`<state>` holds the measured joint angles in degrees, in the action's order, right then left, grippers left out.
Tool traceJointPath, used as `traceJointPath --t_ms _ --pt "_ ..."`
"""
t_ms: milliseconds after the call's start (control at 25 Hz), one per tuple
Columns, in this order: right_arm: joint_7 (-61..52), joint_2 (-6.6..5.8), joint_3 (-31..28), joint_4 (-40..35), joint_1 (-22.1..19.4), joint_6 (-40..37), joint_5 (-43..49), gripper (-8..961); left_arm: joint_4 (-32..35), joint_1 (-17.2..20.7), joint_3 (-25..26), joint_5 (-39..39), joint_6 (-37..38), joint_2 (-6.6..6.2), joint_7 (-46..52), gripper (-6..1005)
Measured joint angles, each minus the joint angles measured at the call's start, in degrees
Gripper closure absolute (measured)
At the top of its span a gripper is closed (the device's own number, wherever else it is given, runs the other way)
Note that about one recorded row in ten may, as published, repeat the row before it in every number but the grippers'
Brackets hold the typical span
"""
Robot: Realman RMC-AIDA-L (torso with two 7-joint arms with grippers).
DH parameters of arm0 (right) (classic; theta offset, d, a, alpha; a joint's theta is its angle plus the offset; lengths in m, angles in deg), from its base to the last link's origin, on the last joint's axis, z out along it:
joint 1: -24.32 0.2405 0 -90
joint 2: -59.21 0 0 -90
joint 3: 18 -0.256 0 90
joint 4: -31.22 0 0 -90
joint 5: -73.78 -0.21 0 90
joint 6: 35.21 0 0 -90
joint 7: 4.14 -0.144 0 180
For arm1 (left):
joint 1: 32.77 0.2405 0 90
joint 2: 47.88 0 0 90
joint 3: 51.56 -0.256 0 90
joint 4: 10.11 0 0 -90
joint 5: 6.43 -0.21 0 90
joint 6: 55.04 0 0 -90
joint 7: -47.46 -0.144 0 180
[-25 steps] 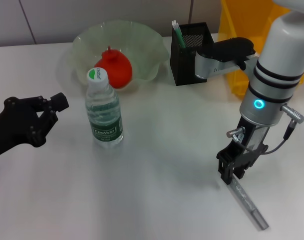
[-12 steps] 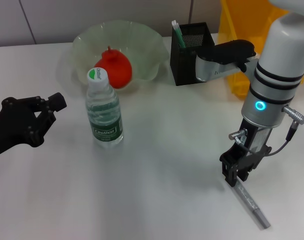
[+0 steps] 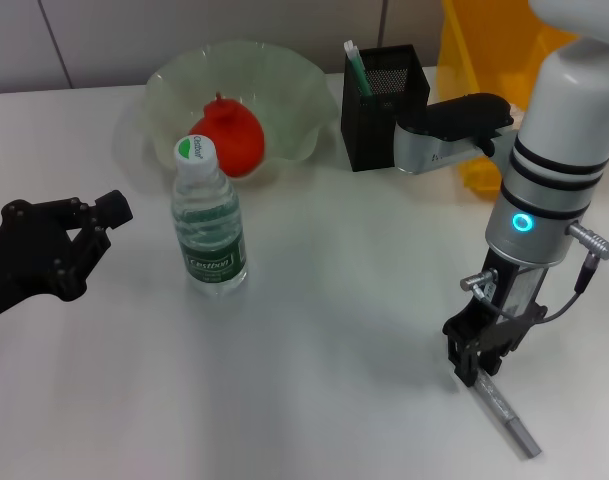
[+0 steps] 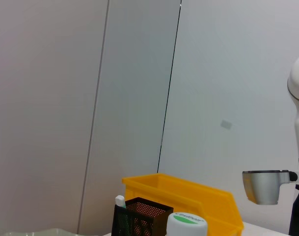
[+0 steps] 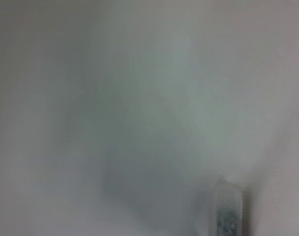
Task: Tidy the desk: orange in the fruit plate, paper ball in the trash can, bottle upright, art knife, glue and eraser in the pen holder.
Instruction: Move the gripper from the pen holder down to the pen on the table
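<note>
The grey art knife [image 3: 506,413] lies flat near the table's front right and shows blurred in the right wrist view [image 5: 227,212]. My right gripper [image 3: 474,366] points straight down over its far end, closed, with a finger on each side of it. The orange [image 3: 227,137] rests in the pale green fruit plate [image 3: 304,85]. The bottle [image 3: 209,225] stands upright in front of the plate. A green, white-capped glue stick [image 3: 356,66] stands in the black mesh pen holder [image 3: 389,95]. The yellow trash can [image 3: 479,60] is behind on the right. Paper ball and eraser are out of view.
My left gripper [image 3: 79,240] hovers idle at the left, apart from the bottle. The right arm's silver elbow [image 3: 444,125] hangs in front of the pen holder and trash can. The left wrist view shows the trash can [image 4: 188,196], pen holder [image 4: 142,219] and bottle cap [image 4: 187,223].
My right gripper has slid down and toward the front right along the art knife, covering more of it; the knife has not moved. The left gripper drifted slightly left.
</note>
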<state>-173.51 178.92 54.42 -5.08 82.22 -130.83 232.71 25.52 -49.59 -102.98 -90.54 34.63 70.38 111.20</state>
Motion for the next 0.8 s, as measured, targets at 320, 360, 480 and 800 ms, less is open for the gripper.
traceJointPath --t_ms 320,360,480,800 --pt "0.00 0.00 0.00 -0.25 -0.19 0.38 -0.03 705 -0.12 0.03 0.01 0.00 0.33 0.04 -0.03 973" --pt "0.00 0.00 0.00 -0.29 -0.23 0.42 -0.07 705 -0.14 0.04 0.01 0.00 0.33 0.04 -0.03 973" --pt "0.00 0.00 0.00 -0.29 -0.27 0.54 -0.07 707 -0.34 0.04 0.10 0.00 0.34 0.04 -0.17 973" --pt "0.00 0.00 0.00 0.01 -0.38 0.95 -0.08 728 -0.68 0.04 0.57 -0.01 0.50 0.04 -0.55 973"
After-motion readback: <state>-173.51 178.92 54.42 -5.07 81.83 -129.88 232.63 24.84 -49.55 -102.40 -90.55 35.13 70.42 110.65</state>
